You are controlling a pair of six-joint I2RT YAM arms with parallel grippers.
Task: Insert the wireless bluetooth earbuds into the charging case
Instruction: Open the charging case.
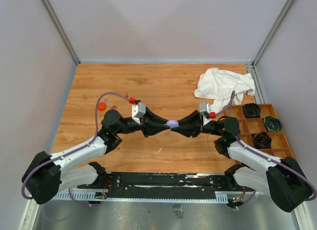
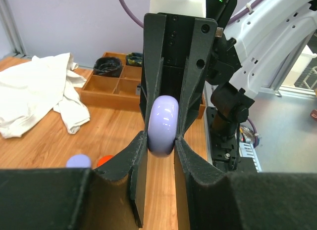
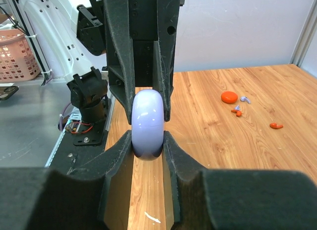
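A lavender charging case is held on edge above the table's middle, closed as far as I can see. My left gripper is shut on it from the left and my right gripper from the right. The left wrist view shows the case between my left gripper's jaws. The right wrist view shows the case between my right gripper's jaws. Tiny earbuds lie on the table at the far left: a lavender one, an orange-red one and a small pair.
An orange-red disc lies by the earbuds. A white cloth lies at the back right. A wooden compartment tray with black coils stands at the right edge. A lavender round thing and an orange-red one show behind my left finger.
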